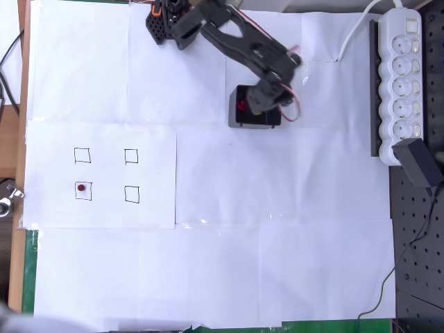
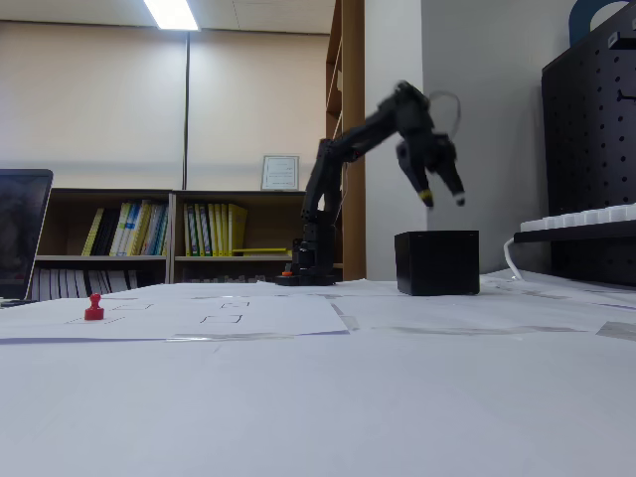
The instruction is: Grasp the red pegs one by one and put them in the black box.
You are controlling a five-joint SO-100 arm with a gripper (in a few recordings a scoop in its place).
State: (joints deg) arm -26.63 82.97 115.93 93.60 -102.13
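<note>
One red peg point(image 1: 82, 187) stands in the lower-left drawn square on the paper; in the fixed view the same peg point(image 2: 94, 308) is at the far left of the table. The black box point(image 1: 239, 118) sits near the top centre, and something red point(image 1: 241, 105) shows inside it. In the fixed view the box point(image 2: 437, 262) stands right of the arm's base. My gripper point(image 1: 266, 97) hangs over the box. In the fixed view the gripper point(image 2: 442, 197) is a little above the box's top, open, with nothing between its fingers.
Three other drawn squares point(image 1: 131, 156) on the paper hold nothing. A white power strip point(image 1: 402, 76) and a black adapter block point(image 1: 416, 161) lie along the right edge. A black pegboard point(image 1: 420, 263) is at the lower right. White paper covers the table.
</note>
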